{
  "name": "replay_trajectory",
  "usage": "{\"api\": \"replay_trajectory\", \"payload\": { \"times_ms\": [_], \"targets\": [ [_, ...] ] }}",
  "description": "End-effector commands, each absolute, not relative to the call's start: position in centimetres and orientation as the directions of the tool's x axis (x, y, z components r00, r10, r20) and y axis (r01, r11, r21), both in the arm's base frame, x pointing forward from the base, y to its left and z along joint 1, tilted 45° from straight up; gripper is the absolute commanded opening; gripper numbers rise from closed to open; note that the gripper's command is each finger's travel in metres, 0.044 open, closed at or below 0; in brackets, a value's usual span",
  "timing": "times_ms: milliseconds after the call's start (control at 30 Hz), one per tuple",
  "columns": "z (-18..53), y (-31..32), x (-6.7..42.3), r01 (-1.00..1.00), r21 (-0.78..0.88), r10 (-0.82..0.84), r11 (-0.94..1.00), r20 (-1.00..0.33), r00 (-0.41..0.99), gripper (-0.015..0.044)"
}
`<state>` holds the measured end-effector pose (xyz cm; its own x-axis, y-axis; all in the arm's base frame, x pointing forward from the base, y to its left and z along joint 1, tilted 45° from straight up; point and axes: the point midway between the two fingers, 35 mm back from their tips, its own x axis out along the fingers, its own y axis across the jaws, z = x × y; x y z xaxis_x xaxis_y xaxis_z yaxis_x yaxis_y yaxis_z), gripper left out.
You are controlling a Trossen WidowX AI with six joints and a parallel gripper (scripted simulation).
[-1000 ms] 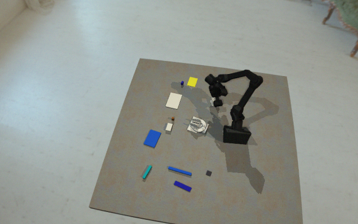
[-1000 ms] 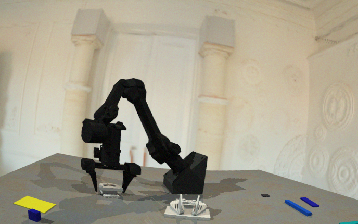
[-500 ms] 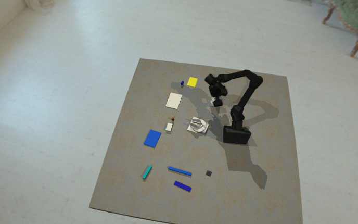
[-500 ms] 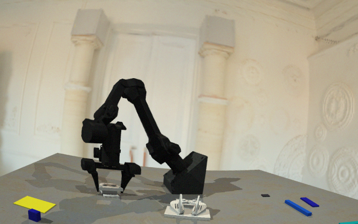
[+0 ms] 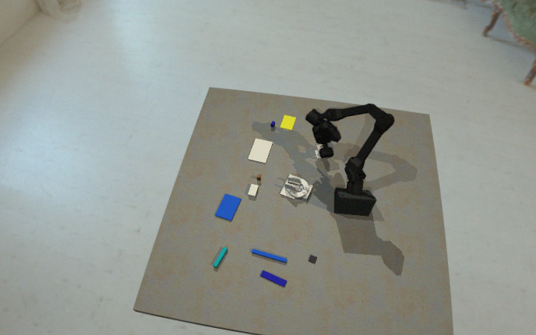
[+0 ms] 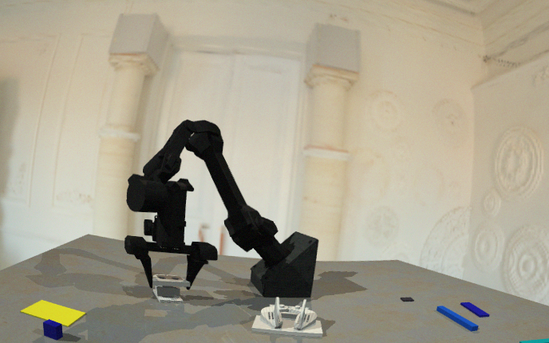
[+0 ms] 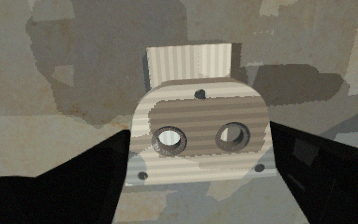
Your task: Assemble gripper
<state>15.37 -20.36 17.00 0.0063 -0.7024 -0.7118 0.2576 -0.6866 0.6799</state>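
My gripper (image 6: 170, 288) (image 7: 196, 132) points down with one finger at each side of the white housing plate (image 6: 171, 280) (image 7: 200, 112), shut on its side edges. The plate lies roughly level, its two round holes showing in the wrist view. It is over a pale stand (image 6: 171, 300) (image 7: 190, 62); whether it touches the stand is not clear. In the top view the arm mostly hides the plate. The white gripper base (image 5: 285, 193) (image 6: 258, 329) lies in front of the robot's foot. Two jaws stand upright on it, a left one (image 6: 277, 314) and a right one (image 6: 301, 316). Their tooth mesh is too small to judge.
A yellow sheet (image 5: 287, 122) (image 6: 52, 312) and a dark blue block (image 5: 273, 124) (image 6: 52, 329) lie beyond the arm. A cream sheet (image 5: 260, 150), orange cube (image 5: 259, 178), white block (image 5: 253, 190) and blue plate (image 5: 228, 206) lie left of the base. Several bars lie nearer the front.
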Motion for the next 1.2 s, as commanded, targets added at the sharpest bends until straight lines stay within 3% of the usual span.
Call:
{"api": "replay_trajectory", "payload": {
  "times_ms": [0,600,1167],
  "targets": [
    [17.9,-19.6,15.5,0.251,0.682,-0.704,-0.686,-0.710,0.007,0.0351],
    [21.1,-16.4,15.2,0.262,0.682,-0.705,-0.683,-0.709,0.009,0.0351],
    [18.0,-14.0,18.8,0.683,0.499,-0.670,-0.534,-0.742,0.019,0.0351]
  ]
}}
